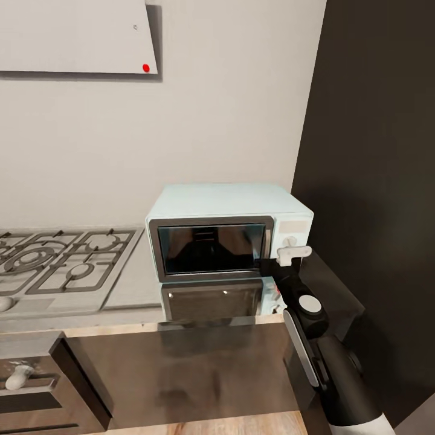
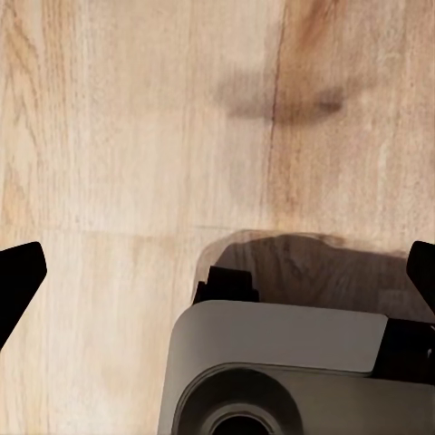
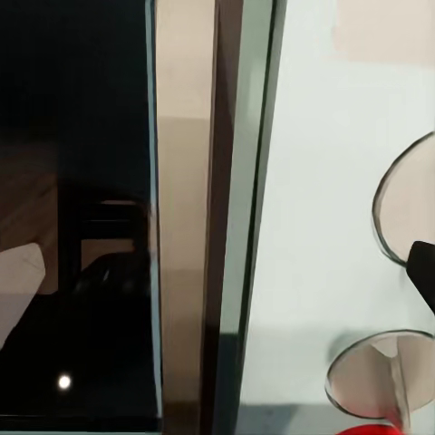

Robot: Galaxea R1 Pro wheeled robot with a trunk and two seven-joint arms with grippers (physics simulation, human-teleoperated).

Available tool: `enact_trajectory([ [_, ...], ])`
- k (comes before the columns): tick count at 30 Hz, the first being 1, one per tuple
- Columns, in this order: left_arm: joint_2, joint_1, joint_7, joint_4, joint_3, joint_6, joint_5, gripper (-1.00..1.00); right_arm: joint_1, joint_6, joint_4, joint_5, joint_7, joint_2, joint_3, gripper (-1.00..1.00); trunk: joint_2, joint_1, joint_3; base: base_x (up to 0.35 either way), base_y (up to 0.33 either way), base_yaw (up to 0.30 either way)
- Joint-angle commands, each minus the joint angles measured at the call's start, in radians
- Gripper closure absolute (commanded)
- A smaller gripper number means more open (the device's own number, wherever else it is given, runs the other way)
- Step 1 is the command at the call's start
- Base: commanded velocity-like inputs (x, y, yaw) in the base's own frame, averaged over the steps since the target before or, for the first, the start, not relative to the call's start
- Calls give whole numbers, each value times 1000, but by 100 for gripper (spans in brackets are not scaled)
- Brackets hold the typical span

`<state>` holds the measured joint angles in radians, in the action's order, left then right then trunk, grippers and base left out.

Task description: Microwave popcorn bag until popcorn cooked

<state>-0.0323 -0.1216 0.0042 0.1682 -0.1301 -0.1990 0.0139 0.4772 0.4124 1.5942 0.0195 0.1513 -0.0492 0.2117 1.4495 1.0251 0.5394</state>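
Pale plaster wall fills the back of the kitchen in the head view, with a white wall cabinet (image 1: 78, 36) bearing a red dot up at the left and a tall dark panel (image 1: 374, 151) at the right. Below, the light grey bench (image 1: 130, 281) carries a gas hob (image 1: 57, 260) at the left and the microwave (image 1: 226, 232) at its right end, door closed, dark glass reflecting the room; the glossy bench in front mirrors it. The right arm (image 1: 329, 362) rises from the lower right, and its right end effector (image 1: 293, 254) sits against the microwave's control panel, just right of the door frame, its pale fingers touching or almost touching the knob area; whether the fingers are apart or together cannot be told here. A dark oven with a white knob (image 1: 18, 376) shows at the lower left. In the left wrist view, the left end effector (image 2: 217, 272) hangs over a wooden floor (image 2: 136, 136), its two dark fingertips (image 2: 16, 272) spread wide apart with nothing between them, above part of the robot's grey base (image 2: 281, 362). In the right wrist view, the camera is very close to the microwave: dark door glass (image 3: 72, 227), its frame (image 3: 186, 217), then the pale control panel (image 3: 317, 227) with two round knobs (image 3: 381, 385) and a red light (image 3: 367, 430); one dark fingertip (image 3: 424, 267) shows by the upper knob.
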Motion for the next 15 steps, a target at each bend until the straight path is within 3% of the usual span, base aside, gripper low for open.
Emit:
enact_trajectory([
  [1, 0, -1, 0, -1, -2, -3, 1, -100, 1, 6, 1, 2, 5, 0, 2, -100, 1, 0, 1, 0, 0, 0],
  [8, 0, -1, 0, -1, -2, -3, 1, -100, 0, 6, 1, 2, 5, 0, 3, -100, 1, 0, 1, 1, 0, 0],
  [15, 0, -1, 0, -1, -2, -3, 2, -100, 0, 6, 1, 2, 5, 0, 3, -100, 1, 0, 1, 112, 0, 0],
])
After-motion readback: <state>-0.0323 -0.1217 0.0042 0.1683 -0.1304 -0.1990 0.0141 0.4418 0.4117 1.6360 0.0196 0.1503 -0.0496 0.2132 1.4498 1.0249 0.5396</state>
